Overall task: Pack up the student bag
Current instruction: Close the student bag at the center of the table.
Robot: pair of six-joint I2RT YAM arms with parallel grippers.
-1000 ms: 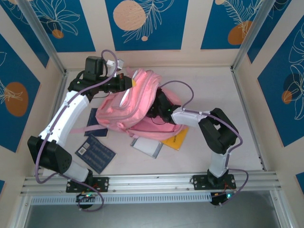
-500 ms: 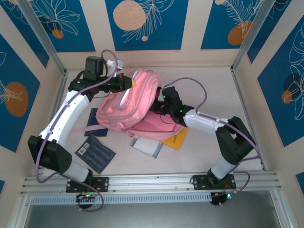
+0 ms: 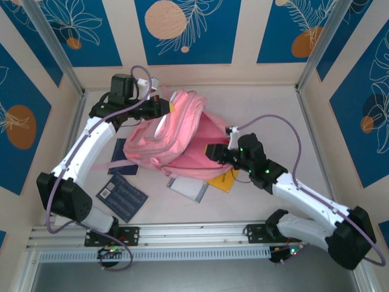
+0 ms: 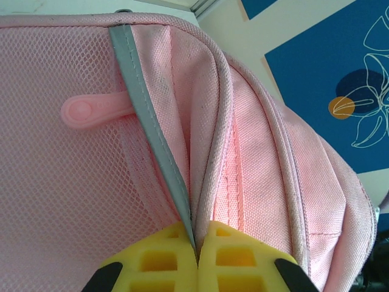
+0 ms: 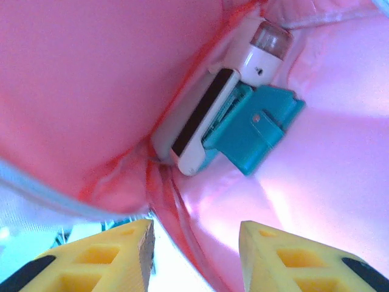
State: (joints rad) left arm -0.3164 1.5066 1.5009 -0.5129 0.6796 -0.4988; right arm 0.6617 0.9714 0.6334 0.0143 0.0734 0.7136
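The pink student bag [image 3: 173, 137] lies at the middle of the table with its mouth facing right. My left gripper [image 3: 165, 104] is shut on the bag's top rim; in the left wrist view the yellow fingertips [image 4: 197, 246] pinch a grey-trimmed seam of the bag [image 4: 261, 164]. My right gripper [image 3: 209, 150] stands open just at the bag's mouth, and its jaws [image 5: 196, 237] hold nothing. Inside the bag lie a white device with a dark face [image 5: 197, 125], a teal case [image 5: 255, 125] and a small white bottle [image 5: 264, 48].
Two dark blue notebooks [image 3: 121, 196] [image 3: 121, 159] lie left of the bag. A white book [image 3: 188, 187] and a yellow book [image 3: 223, 178] stick out from under its near edge. Cage walls ring the table.
My right arm has drawn back out of the bag toward the near right, and its jaws have narrowed a little. My left gripper has kept its hold on the rim.
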